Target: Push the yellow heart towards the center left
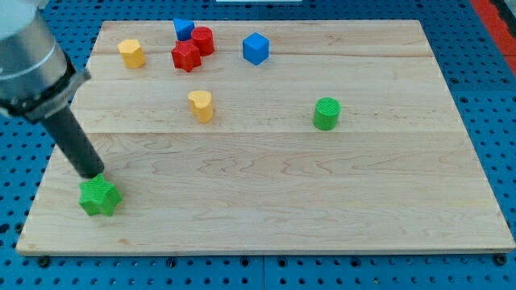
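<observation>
The yellow heart [201, 105] stands on the wooden board [266, 217], a little left of the middle and toward the view's top. My tip [93, 176] is far from it, near the board's lower left corner, touching the top edge of a green star block [100, 197]. The dark rod slants up to the view's upper left.
A yellow hexagon block [131, 53] sits at the upper left. A red star [185, 56], a red cylinder [202, 40] and a small blue block [184, 29] cluster at the top. A blue cube [255, 48] is to their right. A green cylinder [326, 113] stands right of centre.
</observation>
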Robot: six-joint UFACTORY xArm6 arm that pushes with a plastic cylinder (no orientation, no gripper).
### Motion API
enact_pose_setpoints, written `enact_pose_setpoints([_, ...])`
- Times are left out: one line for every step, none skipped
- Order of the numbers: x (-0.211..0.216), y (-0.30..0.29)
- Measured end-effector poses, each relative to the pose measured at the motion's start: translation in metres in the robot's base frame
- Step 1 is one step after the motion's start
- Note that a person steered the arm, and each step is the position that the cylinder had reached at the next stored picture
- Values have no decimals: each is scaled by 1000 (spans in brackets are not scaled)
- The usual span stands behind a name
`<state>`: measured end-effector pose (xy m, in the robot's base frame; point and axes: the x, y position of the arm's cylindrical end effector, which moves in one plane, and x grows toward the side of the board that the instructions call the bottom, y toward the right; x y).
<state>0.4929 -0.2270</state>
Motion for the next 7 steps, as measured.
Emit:
enact_pose_setpoints([-19,0])
enact_pose_setpoints([-18,7])
enact_pose_setpoints([-18,7])
enact_pose_setpoints([-13,7])
enact_pose_setpoints([-57,38])
enact_pose_setpoints([-101,62])
enact_pose_setpoints([-135,108])
